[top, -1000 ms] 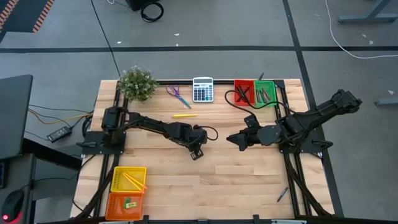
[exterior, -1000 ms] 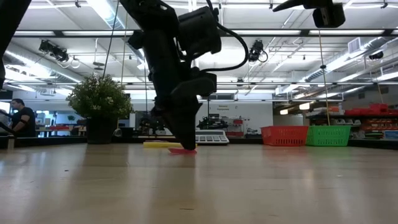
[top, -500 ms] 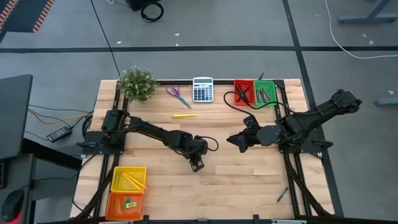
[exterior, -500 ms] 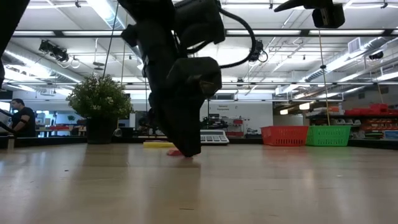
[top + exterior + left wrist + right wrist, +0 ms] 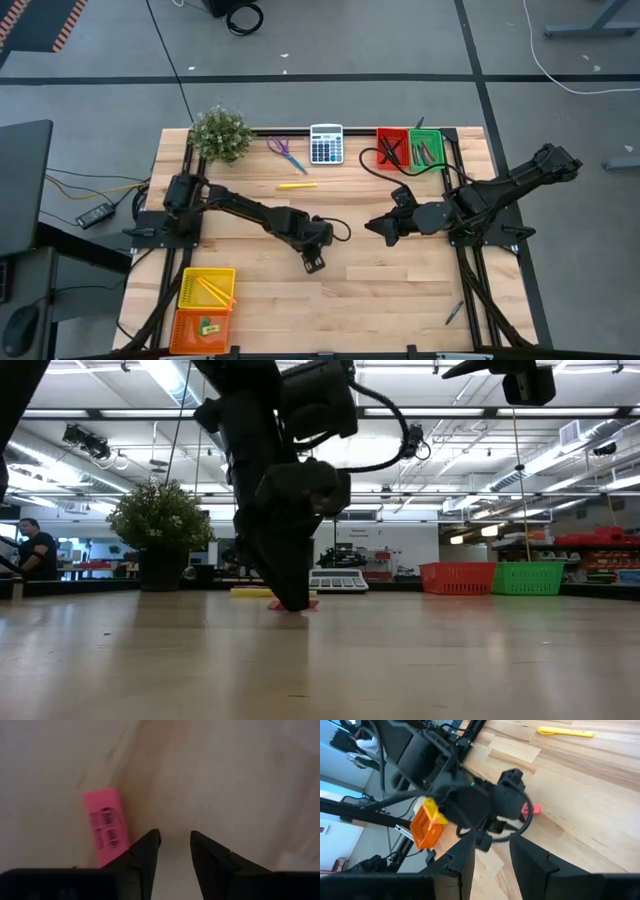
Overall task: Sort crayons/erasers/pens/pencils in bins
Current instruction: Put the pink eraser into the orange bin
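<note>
A pink eraser (image 5: 104, 826) lies flat on the table, just outside one finger (image 5: 142, 851) of my left gripper (image 5: 174, 835). That gripper points down at the table's middle (image 5: 314, 262), open by a narrow gap with only bare wood between the fingers. In the low view the eraser (image 5: 308, 603) peeks out behind the gripper (image 5: 292, 605). My right gripper (image 5: 372, 227) hovers open to the right of it, holding nothing. The yellow bin (image 5: 207, 286) and orange bin (image 5: 200, 329) sit at the near left corner. The red bin (image 5: 391, 148) and green bin (image 5: 425, 150) sit at the far right. My left gripper stands beside the pink eraser's long edge (image 5: 120, 847), fingers pointing down. Its own finger covers the eraser's near corner, so I cannot tell whether the finger's outer side touches it. The eraser lies flat on the wood.
A yellow pen (image 5: 297, 185) lies toward the far side. Purple scissors (image 5: 286, 153), a grey calculator (image 5: 326, 143) and a potted plant (image 5: 220, 133) line the far edge. A dark stick (image 5: 454, 312) lies on the table's right side. Bare wood spreads between the arms and the near edge.
My left gripper has moved slightly toward the table's near edge, staying beside the pink eraser. It stays low at the table. The eraser remains flat on the wood.
</note>
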`<action>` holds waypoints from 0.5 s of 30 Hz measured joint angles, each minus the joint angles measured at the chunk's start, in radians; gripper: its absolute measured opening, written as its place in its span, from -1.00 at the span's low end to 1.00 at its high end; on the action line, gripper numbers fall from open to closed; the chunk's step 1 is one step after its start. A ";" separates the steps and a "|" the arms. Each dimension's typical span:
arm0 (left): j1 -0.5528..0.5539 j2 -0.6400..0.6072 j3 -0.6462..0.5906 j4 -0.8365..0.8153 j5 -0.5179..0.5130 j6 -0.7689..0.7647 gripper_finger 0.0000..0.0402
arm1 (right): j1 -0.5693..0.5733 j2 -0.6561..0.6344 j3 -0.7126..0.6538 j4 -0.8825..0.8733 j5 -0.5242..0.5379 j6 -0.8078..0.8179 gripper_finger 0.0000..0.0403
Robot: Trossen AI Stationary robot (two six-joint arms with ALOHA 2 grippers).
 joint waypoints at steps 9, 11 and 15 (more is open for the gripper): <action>0.066 -0.037 -0.007 -0.055 -0.048 0.064 -0.37 | 0.000 0.000 0.000 0.000 0.000 0.002 -0.36; 0.077 -0.037 -0.007 -0.069 -0.044 0.073 -0.37 | 0.000 0.000 0.000 0.001 0.000 0.002 -0.36; 0.088 -0.043 -0.006 -0.081 -0.040 0.077 -0.38 | 0.000 0.000 0.000 0.000 0.000 0.002 -0.36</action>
